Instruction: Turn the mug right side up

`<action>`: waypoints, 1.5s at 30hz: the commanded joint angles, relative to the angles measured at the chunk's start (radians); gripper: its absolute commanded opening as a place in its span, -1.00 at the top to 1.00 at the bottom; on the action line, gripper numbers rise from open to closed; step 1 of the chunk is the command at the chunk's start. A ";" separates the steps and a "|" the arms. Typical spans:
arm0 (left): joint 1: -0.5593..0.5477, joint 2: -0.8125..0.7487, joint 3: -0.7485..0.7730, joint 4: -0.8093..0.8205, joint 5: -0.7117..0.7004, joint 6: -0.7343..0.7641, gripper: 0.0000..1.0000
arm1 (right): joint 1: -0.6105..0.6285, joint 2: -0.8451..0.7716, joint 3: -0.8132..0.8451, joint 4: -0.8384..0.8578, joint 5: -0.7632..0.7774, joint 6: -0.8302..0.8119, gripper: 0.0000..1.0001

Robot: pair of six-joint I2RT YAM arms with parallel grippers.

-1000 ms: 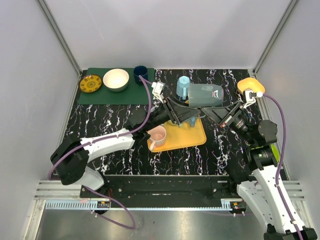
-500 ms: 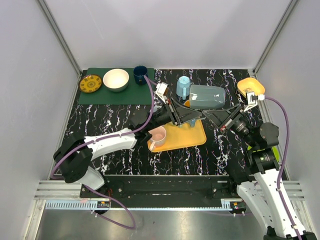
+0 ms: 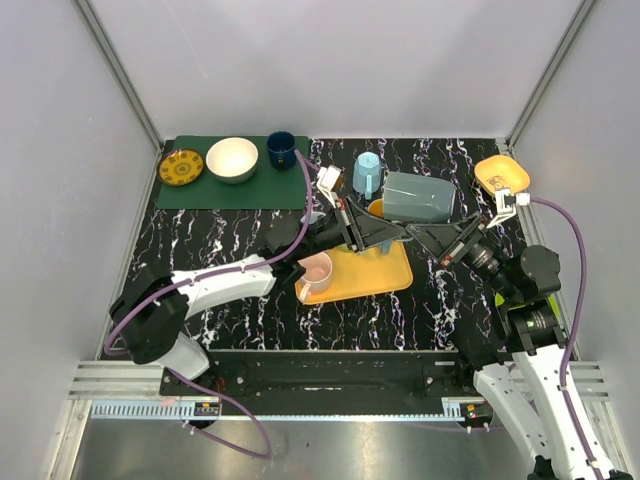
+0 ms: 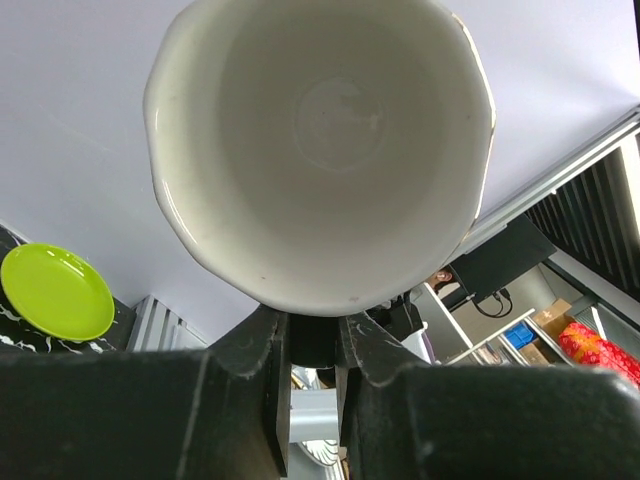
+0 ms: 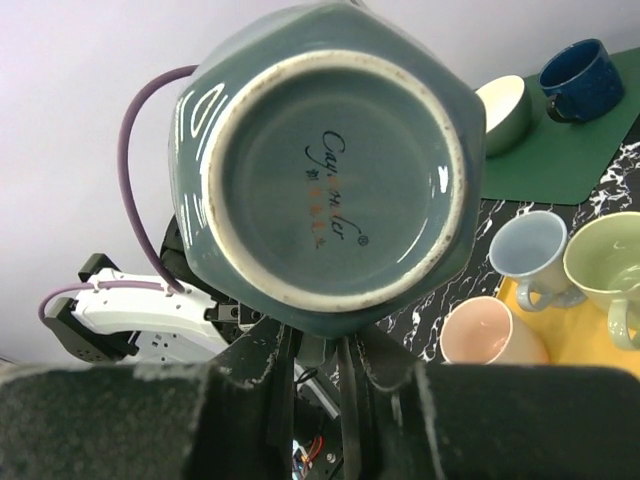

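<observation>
Closest to us, the left arm [image 3: 210, 285] and the right arm [image 3: 535, 330] both reach out over the black table [image 3: 200, 240] with white streaks. They meet near the middle.

A bit past the arms sits an orange tray [image 3: 385, 272]. A pink cup [image 3: 316, 270] stands on the tray's left end with its mouth up. From the right wrist, a pale green cup [image 5: 605, 265] shows on the tray too.

Over the far edge of the tray is the mug [image 3: 418, 197]. It is grey-blue outside and white inside. It lies on its side, held up off the table between the two arms. Its mouth faces the left arm and its round bottom faces the right arm.

The left gripper [image 4: 312, 350] is just under the mug's rim. Its fingers [image 4: 250, 360] are squeezed close on a dark bit of the mug that looks like the handle. The right gripper [image 5: 320, 370] is just under the mug's bottom edge, and its fingers are squeezed close on the mug too.

Just past the tray stands a light blue cup [image 3: 367, 172], right beside the mug. A yellow dish [image 3: 502, 175] sits far off on the right.

Farthest away on the left lies a green mat [image 3: 270, 190]. On it, from left to right, are a yellow plate [image 3: 181, 167], a white bowl [image 3: 232, 159] and a dark blue cup [image 3: 281, 149]
</observation>
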 commanded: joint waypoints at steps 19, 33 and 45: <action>-0.056 -0.557 0.003 -0.861 -0.423 0.748 1.00 | 0.022 -0.059 0.272 -0.524 0.297 -0.235 -0.62; -0.261 -0.450 0.002 -1.316 -0.874 0.830 1.00 | 0.035 -0.032 0.413 -0.705 0.597 -0.351 -0.61; -0.286 -0.187 0.082 -1.313 -0.890 0.845 1.00 | 0.035 -0.049 0.327 -0.688 0.572 -0.327 -0.60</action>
